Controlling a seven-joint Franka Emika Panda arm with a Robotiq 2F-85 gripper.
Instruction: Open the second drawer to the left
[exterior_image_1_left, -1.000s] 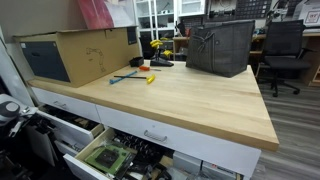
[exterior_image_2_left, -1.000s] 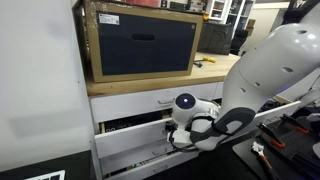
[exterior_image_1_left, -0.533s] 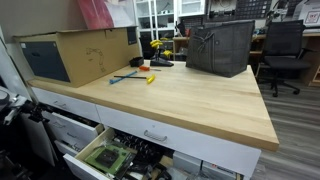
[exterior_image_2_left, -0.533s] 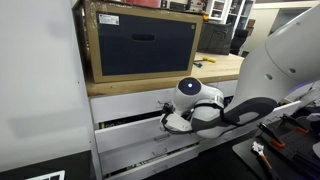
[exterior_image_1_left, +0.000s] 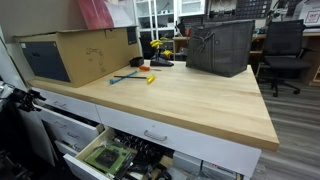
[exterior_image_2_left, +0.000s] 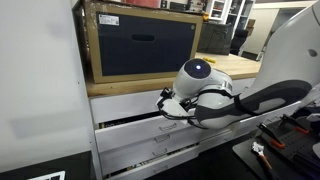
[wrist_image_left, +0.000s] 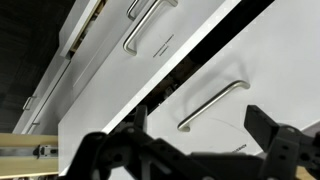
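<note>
The gripper (wrist_image_left: 197, 118) enters the wrist view from the bottom edge. Its two dark fingers (wrist_image_left: 268, 128) are spread wide with nothing between them. Just past the fingertips, centred in the space between them, lies a silver handle (wrist_image_left: 212, 105). It is on the white front of the top drawer (wrist_image_left: 280, 70). Whether the fingers touch it I cannot tell, though they appear to stop short of it.

Beyond that handle a dark slit (wrist_image_left: 175, 78) runs slantwise across the view. On the far side of the slit is the second drawer (wrist_image_left: 110, 70), with the far handle (wrist_image_left: 148, 28) well apart from the fingers. At the lower corner, beside one finger, a tan strip of an open drawer's side (wrist_image_left: 20, 150) shows.

In an exterior view the gripper (exterior_image_2_left: 166, 99) is level with the top drawer (exterior_image_2_left: 125, 108), just under the table (exterior_image_2_left: 120, 88). The second drawer (exterior_image_2_left: 135, 137) is directly below the fingers, with the slit (exterior_image_2_left: 128, 122) along its upper edge.

In an exterior view the second drawer (exterior_image_1_left: 68, 130) sits under the top drawer (exterior_image_1_left: 60, 103). Beside and below it the board drawer (exterior_image_1_left: 108, 155) is pulled out, showing green boards. Here the open gripper shows at the picture's edge, and its dark fingers can be made out. The box (exterior_image_1_left: 75, 55) and the bin (exterior_image_1_left: 220, 47) stand on the table (exterior_image_1_left: 180, 100), well apart from the drawers.
</note>
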